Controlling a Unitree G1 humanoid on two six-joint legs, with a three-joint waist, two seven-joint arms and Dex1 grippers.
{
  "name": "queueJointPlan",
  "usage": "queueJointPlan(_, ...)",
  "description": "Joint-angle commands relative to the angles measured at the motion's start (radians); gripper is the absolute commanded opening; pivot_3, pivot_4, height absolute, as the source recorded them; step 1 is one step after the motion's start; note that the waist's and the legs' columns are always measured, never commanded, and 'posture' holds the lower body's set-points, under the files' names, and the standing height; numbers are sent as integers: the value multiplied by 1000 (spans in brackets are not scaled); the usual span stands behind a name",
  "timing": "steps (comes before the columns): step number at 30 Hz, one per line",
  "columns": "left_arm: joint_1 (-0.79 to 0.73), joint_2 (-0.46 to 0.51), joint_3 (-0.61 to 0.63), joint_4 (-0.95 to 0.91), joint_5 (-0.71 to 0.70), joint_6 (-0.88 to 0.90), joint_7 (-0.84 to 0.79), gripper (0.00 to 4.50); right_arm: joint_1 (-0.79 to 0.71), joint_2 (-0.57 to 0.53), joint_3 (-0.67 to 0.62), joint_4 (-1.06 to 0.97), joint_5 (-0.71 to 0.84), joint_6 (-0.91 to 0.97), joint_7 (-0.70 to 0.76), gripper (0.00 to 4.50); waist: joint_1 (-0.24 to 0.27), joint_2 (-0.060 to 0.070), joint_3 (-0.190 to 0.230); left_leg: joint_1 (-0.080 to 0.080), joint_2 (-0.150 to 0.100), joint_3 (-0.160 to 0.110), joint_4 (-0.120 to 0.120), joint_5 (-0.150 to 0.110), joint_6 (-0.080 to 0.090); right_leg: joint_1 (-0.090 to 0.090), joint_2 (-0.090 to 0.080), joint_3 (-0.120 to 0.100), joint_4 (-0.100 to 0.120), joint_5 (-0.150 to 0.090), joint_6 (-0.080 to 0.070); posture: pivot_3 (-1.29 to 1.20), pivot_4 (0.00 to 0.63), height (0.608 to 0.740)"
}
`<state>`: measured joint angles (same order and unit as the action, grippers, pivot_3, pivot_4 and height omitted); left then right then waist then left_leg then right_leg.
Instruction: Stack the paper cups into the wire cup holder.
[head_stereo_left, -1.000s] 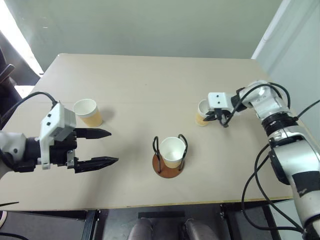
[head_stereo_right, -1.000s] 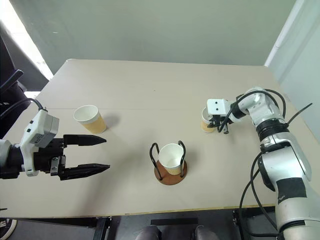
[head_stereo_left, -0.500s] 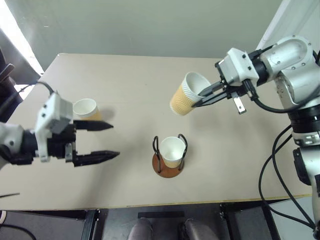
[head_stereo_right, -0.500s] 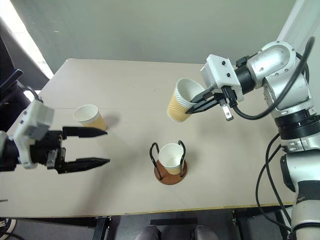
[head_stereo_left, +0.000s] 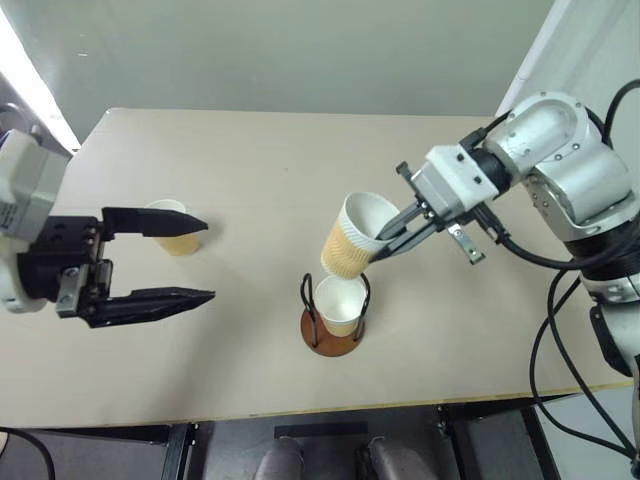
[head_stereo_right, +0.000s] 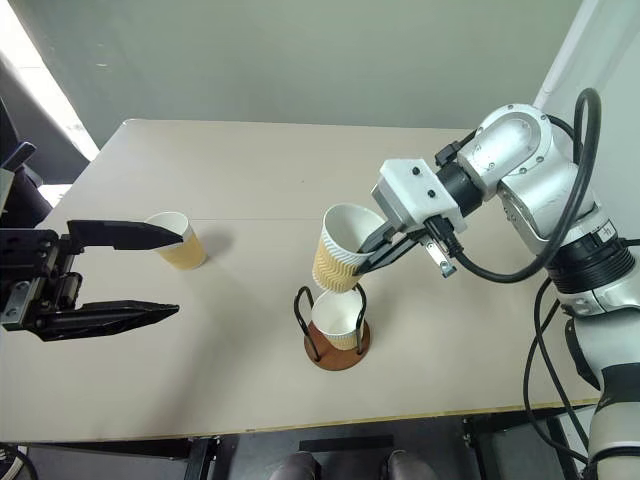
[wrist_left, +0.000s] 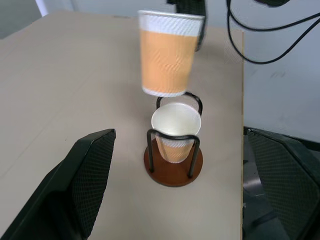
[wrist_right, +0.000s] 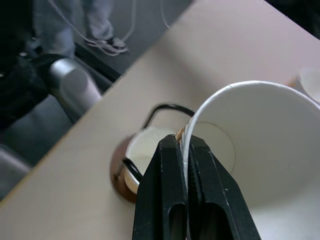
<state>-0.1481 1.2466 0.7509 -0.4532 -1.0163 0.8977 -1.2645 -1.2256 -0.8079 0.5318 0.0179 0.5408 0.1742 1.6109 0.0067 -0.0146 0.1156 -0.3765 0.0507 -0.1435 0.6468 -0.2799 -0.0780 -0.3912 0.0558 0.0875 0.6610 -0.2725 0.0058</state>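
Ribbed matt paper cups (head_stereo_left: 352, 237), black wire cup holder (head_stereo_left: 335, 335), matt table (head_stereo_left: 260, 170)

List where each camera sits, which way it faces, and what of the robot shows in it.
Head views: above the table, looking down; left gripper open, right gripper pinching a cup.
Left wrist view: slanting down, past its fingers toward the wire cup holder.
Right wrist view: down along its fingers on the cup's rim.
All share the holder.

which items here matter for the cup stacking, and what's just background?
Job:
- held cup, pinched at the rim by right gripper
- cup in holder
- wire cup holder
- loose cup
- left gripper, open

Background:
- table
- cables
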Motion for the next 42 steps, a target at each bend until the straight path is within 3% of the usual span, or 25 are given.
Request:
queueJointPlan(1,14,5,44,-23,10,-4,-1,4500,-17,-16,31,-46,30,-35,4,22,0,0,0,0,0,0,0,0,0,0,0,0,0,0,0,0,150,740)
queueJointPlan(24,66,-14,81,-60,-2,13,46,4500,-18,70,117,41,-109,-190,4,22,-2,0,0,2,3,0,1,-2,4,1,2,1,1,0,-1,0,150,740)
queueJointPlan(36,54,-9,55,-45,4,-2,56,4500,-31,77,88,62,-113,-198,4,4249,-2,0,0,2,3,0,1,-2,3,1,2,1,1,0,-1,0,150,740)
queueJointPlan(37,53,-8,52,-45,5,-2,56,4500,-32,79,83,68,-112,-198,4,4480,-2,0,0,2,3,0,1,-2,3,1,2,1,1,0,-1,0,150,740)
queueJointPlan(42,38,1,38,-25,23,-16,57,4500,-36,92,52,110,-128,-202,4,4480,-2,0,0,2,3,-1,1,-2,3,1,2,1,1,0,-1,0,150,740)
